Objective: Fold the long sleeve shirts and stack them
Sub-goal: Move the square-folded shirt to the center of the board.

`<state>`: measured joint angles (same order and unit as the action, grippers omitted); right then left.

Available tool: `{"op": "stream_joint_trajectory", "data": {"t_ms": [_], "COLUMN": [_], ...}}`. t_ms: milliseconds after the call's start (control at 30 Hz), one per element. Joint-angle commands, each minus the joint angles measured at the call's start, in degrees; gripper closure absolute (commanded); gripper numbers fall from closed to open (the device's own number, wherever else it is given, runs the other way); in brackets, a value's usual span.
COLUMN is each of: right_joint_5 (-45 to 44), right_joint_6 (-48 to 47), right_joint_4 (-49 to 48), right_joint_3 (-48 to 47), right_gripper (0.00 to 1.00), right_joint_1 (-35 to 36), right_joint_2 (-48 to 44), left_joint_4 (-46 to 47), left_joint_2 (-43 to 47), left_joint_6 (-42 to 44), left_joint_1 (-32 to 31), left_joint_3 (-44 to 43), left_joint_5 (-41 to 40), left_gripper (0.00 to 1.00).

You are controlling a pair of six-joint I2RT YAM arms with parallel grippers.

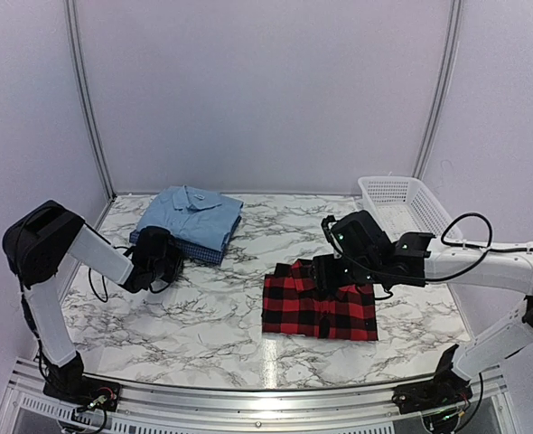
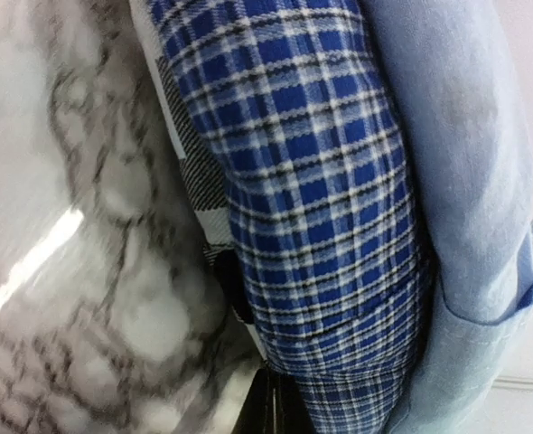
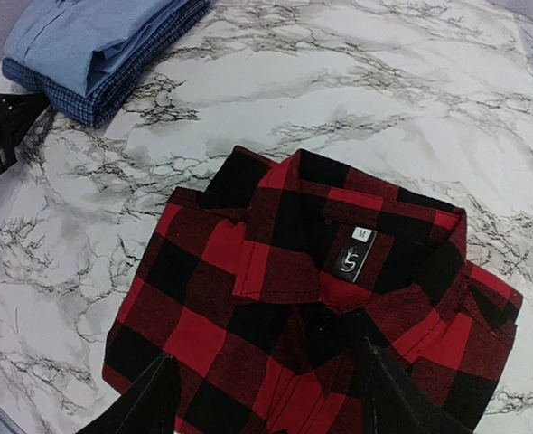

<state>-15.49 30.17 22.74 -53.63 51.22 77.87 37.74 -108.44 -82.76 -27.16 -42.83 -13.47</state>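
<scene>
- My left end effector (image 1: 158, 258) is at the near-left edge of the stack with its jaws drawn together. I cannot tell whether any cloth is pinched between them.
- The stack sits at the back left of the white marble-patterned counter (image 1: 221, 330): a folded light blue collared shirt (image 1: 190, 215) on top of a dark blue checked shirt (image 2: 312, 181).
- My right end effector (image 3: 271, 398) hovers over the folded red-and-black buffalo-plaid shirt (image 3: 275, 298), fingers apart and holding nothing.
- That plaid shirt lies flat right of centre, well apart from the stack.
- A white plastic mesh basket (image 1: 402, 203) stands at the back right.
</scene>
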Motion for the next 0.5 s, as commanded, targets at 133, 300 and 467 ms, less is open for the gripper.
{"op": "stream_joint_trajectory", "data": {"t_ms": [133, 300, 467], "right_joint_5": [1.31, 2.73, 4.91], "right_joint_6": [-0.47, -0.69, -1.23], "right_joint_4": [-2.24, -2.94, -3.32], "right_joint_3": [2.93, 5.80, 8.24], "right_gripper": [0.36, 0.36, 0.35], "right_joint_1": [-2.86, -4.89, -8.90], "right_joint_2": [-2.34, -3.10, -5.14], "left_joint_4": [-0.82, -0.91, -4.21], "left_joint_2": [11.04, 13.91, 19.09], "left_joint_6": [-4.60, -4.51, 2.18], "left_joint_1": [-10.51, -13.81, -15.11], "left_joint_3": [12.41, 15.96, 16.28], "left_joint_5": [-4.18, -4.09, -1.76], "left_gripper": [1.00, 0.97, 0.61]}}
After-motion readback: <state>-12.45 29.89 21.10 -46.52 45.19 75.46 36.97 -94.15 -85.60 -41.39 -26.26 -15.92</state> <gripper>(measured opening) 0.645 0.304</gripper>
